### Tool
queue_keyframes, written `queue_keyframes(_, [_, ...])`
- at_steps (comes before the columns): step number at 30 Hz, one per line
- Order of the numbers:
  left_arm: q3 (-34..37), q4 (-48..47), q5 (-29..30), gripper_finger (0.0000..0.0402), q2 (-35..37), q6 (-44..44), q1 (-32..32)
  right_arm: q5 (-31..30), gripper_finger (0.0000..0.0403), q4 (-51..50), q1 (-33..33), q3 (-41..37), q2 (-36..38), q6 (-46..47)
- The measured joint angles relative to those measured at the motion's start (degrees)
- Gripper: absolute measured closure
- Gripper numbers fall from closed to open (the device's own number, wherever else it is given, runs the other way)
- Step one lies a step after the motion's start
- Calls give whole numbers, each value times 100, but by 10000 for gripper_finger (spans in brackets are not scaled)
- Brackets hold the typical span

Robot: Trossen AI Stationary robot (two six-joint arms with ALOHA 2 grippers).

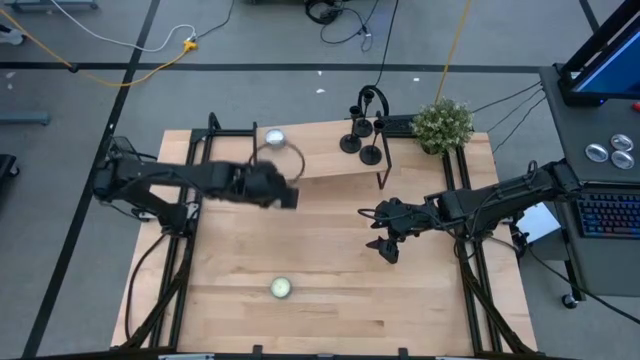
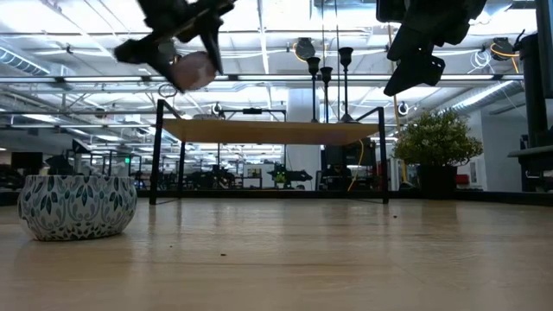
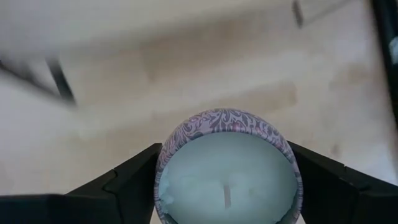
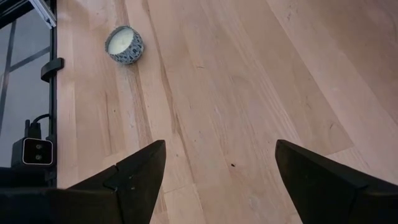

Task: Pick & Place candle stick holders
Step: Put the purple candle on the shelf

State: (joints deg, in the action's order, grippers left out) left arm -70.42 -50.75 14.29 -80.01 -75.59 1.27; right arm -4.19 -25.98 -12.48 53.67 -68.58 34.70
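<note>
Your left gripper [image 3: 227,186] has its jaws clenched on a round candle tin [image 3: 227,167] with a swirly pattern, and it hangs high above the counter [image 1: 330,250]. Your right gripper [image 4: 214,180] has its jaws wide apart with nothing between them, over bare wood. The three black candle stick holders [image 1: 362,132] are not in either grip; they stand close together on a small raised shelf [image 1: 330,160], well away from the left jaws and a bit nearer to the right ones. The tin is smooth and round, so it could slip out and drop if you swing too fast. It could also bump the shelf or the holders and tip them over. Another candle tin [image 1: 281,288] sits on the counter, far from both jaws. A little green plant [image 1: 443,122] stands beside the shelf. The counter is light wood, and behind it is a big bright room.
</note>
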Motion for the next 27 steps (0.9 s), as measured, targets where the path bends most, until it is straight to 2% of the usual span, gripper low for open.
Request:
queue_keyframes(5, [-612,-309,201,96,0,1026,-653,0,110,-2,-1,0,0,0])
queue_keyframes(12, [-1052,-470,189,102,-120,2145,-1412,0,110,-2,-1,0,0,0])
queue_keyframes(21, [-1882,-1915,2,102,-996,2856,-1922,-11,110,0,1,0,0,19])
queue_keyframes(27, [-2141,-2047,-121,92,-1537,3217,-2115,-17,110,0,1,0,0,22])
